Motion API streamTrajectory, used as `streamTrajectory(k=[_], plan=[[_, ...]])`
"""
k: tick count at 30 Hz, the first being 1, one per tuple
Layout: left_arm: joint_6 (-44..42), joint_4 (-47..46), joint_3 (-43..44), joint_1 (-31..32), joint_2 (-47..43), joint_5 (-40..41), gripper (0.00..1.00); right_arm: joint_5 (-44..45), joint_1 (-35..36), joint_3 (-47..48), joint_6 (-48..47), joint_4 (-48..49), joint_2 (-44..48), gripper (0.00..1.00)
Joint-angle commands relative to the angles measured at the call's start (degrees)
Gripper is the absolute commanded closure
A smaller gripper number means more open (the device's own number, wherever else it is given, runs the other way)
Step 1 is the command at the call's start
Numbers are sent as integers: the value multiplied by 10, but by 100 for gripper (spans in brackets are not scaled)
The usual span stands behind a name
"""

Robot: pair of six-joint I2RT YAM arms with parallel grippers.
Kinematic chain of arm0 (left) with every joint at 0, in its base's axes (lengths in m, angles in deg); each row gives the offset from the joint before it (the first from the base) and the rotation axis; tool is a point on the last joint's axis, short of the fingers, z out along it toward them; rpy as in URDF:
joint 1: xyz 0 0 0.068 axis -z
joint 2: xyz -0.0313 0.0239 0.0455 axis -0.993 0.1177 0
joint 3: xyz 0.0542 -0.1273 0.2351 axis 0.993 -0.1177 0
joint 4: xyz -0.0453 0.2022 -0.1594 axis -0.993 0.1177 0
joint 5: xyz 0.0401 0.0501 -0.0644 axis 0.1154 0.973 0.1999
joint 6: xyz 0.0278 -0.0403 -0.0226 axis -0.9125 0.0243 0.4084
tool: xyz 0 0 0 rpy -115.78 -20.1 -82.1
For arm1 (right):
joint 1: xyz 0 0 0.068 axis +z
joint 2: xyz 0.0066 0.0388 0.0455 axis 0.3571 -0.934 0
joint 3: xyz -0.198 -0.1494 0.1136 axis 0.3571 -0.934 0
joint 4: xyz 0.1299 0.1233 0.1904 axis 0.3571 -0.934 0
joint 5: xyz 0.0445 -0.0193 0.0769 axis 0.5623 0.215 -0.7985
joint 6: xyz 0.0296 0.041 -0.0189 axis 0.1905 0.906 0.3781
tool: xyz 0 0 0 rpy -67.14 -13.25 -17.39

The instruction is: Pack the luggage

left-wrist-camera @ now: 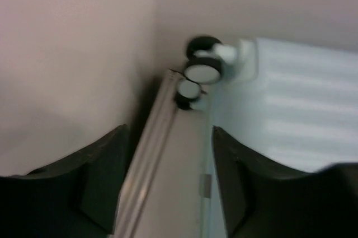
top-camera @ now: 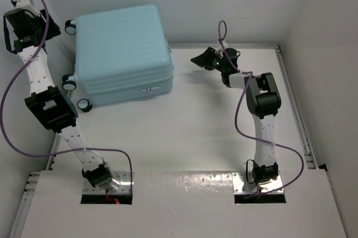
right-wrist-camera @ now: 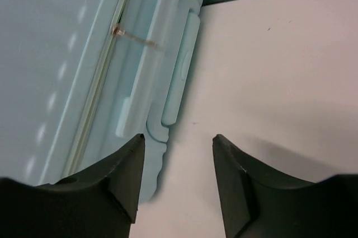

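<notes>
The luggage [top-camera: 120, 53] is a pale aqua ribbed hard-shell suitcase. It lies flat and closed at the back left of the table, its black wheels [top-camera: 70, 26] facing left. My left gripper [top-camera: 54, 32] is open and empty, raised beside the wheel end. In the left wrist view the gripper [left-wrist-camera: 170, 131] looks at the wheels [left-wrist-camera: 202, 70] and the shell [left-wrist-camera: 302, 109]. My right gripper [top-camera: 197, 59] is open and empty, just right of the suitcase. In the right wrist view it [right-wrist-camera: 178, 140] hovers by the side handle [right-wrist-camera: 182, 70] of the luggage [right-wrist-camera: 72, 53].
White walls close in at the back and on both sides. A metal rail [left-wrist-camera: 151, 131] runs along the table's left edge beside the suitcase. A zipper pull [right-wrist-camera: 137, 39] lies on the suitcase side seam. The white table [top-camera: 184, 131] stretches in front of the suitcase.
</notes>
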Motion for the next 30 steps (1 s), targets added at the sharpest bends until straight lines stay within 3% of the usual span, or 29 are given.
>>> streamTrajectory(k=[1, 3, 5, 13, 16, 23, 30], plan=[[44, -38, -57, -8, 40, -242, 28, -118, -45, 86, 121, -27, -37, 46], [90, -80, -75, 9, 58, -297, 11, -120, -54, 77, 132, -42, -26, 42], [118, -96, -68, 19, 80, -318, 4, -127, -53, 66, 117, -51, -11, 39], [217, -178, -73, 124, 147, -456, 0, -138, -79, 7, 113, -82, 44, 34], [224, -179, -85, 164, 171, -496, 2, -152, -87, 1, 105, -79, 55, 33], [164, -100, -57, 246, 230, -625, 19, -177, -104, -7, 79, -43, 71, 32], [108, -41, -104, 265, 209, -643, 23, -232, -103, 9, -19, -18, 79, 35]])
